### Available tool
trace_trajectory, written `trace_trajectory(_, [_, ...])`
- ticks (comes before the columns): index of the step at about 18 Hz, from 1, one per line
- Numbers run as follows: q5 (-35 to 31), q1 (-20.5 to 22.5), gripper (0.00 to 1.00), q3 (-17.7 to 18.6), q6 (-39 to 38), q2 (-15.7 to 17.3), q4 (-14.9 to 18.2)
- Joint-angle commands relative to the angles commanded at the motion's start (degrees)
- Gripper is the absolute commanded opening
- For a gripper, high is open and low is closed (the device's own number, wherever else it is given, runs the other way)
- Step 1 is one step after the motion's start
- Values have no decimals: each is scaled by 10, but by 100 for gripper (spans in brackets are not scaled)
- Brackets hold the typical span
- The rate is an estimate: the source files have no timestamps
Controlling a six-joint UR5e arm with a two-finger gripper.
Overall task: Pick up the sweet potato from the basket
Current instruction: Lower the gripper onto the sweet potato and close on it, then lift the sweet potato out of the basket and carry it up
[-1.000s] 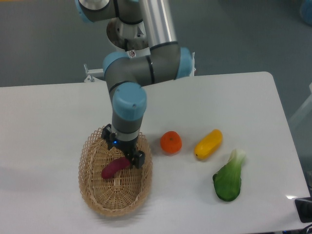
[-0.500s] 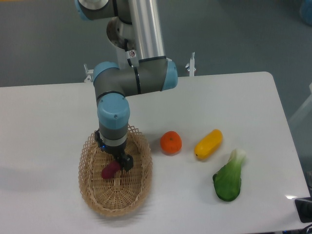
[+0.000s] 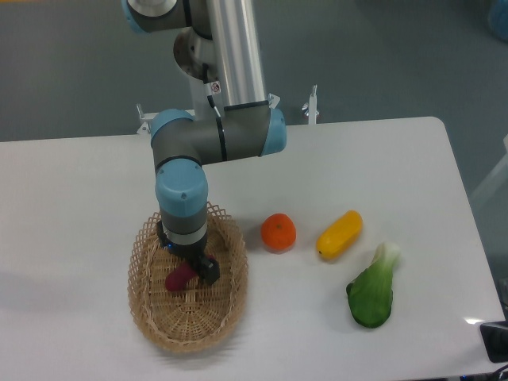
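Since a moment ago my gripper has sunk lower into the basket, over the sweet potato lying inside; I cannot tell how my jaws stand.

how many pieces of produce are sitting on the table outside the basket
3, in a row to the right of the basket: the orange nearest it, then the yellow vegetable, then the leafy green toward the front right. None looks hidden.

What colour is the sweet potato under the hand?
Dark magenta-purple; the sweet potato shows in the fixed camera view, inside the basket.
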State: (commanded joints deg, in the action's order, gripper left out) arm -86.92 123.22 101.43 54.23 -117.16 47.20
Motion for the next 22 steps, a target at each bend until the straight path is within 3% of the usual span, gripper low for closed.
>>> trace_trajectory(2, [0,0,35,0,0,1,0])
trace_trajectory(3, [0,0,29,-1,0,1,0])
trace_trajectory(7, [0,0,19,-4,1,6,0])
trace_trajectory(12, [0,1,15,-11,4,18,2])
trace_trajectory(15, [-1,9,15,-44,5,25,10])
trace_trajectory(18, [1,42,16,-75,7,32,13])
trace_trajectory(22, [3,102,16,-112,31,54,63])
